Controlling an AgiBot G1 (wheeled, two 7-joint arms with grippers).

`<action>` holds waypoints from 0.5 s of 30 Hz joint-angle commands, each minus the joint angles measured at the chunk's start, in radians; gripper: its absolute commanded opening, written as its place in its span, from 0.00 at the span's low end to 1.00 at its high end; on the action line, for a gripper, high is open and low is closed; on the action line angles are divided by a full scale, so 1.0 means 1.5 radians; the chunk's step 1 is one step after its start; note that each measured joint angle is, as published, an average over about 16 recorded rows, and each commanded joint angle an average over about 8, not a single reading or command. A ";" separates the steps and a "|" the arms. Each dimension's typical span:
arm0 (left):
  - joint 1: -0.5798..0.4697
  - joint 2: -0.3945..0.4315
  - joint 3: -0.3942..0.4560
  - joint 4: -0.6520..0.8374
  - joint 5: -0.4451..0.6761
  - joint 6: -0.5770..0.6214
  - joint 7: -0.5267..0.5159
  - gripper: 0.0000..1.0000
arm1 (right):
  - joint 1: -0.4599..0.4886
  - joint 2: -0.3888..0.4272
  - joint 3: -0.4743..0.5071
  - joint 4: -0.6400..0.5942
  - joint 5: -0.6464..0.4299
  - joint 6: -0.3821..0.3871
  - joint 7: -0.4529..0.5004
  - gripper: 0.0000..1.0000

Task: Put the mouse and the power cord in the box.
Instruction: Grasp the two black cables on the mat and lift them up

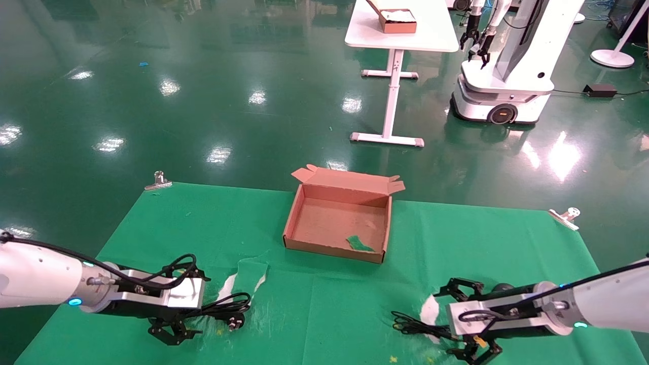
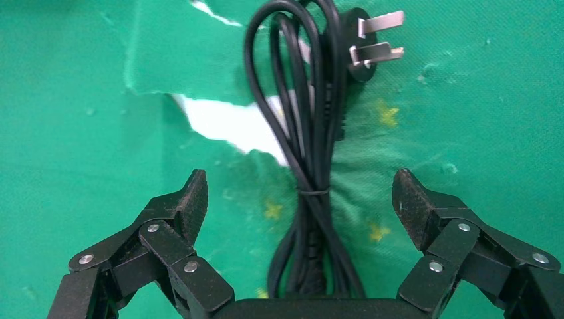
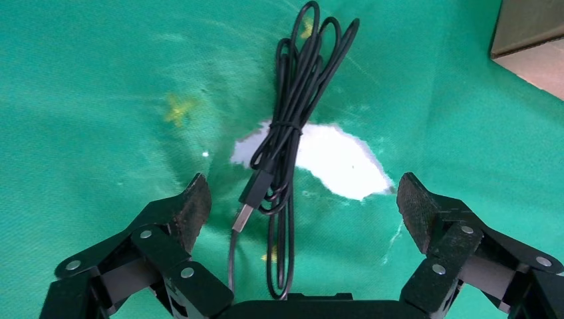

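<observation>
The power cord [image 2: 312,153] is a thick black bundle with a pronged plug [image 2: 369,46]. It lies on the green cloth between the spread fingers of my left gripper [image 2: 299,193], which is open and low over it at the front left [image 1: 202,307]. My right gripper [image 3: 302,199] is also open, at the front right [image 1: 451,324], straddling a thin black tied cable [image 3: 292,113] with a USB plug [image 3: 249,199]. The mouse body itself is hidden under that arm. The brown cardboard box [image 1: 329,249] stands open at the middle of the table, lid flap back, with a green scrap [image 1: 360,243] inside.
The cloth is torn, showing white patches [image 1: 243,276] [image 1: 431,309]. Metal clips [image 1: 158,181] [image 1: 567,217] hold its far corners. Beyond, on the green floor, stand a white table with a reddish box [image 1: 398,21] and another robot [image 1: 507,66].
</observation>
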 commanded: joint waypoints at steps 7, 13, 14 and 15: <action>-0.005 0.000 0.000 0.006 0.001 0.001 0.006 0.00 | 0.003 0.000 -0.001 -0.007 -0.001 -0.004 -0.007 0.00; -0.003 0.000 0.000 0.003 0.000 0.001 0.004 0.00 | 0.001 0.001 -0.001 -0.003 -0.001 -0.005 -0.005 0.00; -0.002 0.000 0.000 0.002 0.000 0.001 0.003 0.00 | 0.001 0.001 0.000 -0.003 0.000 -0.005 -0.005 0.00; -0.002 0.000 0.000 0.002 0.000 0.001 0.003 0.00 | 0.001 0.001 0.000 -0.002 0.000 -0.005 -0.004 0.00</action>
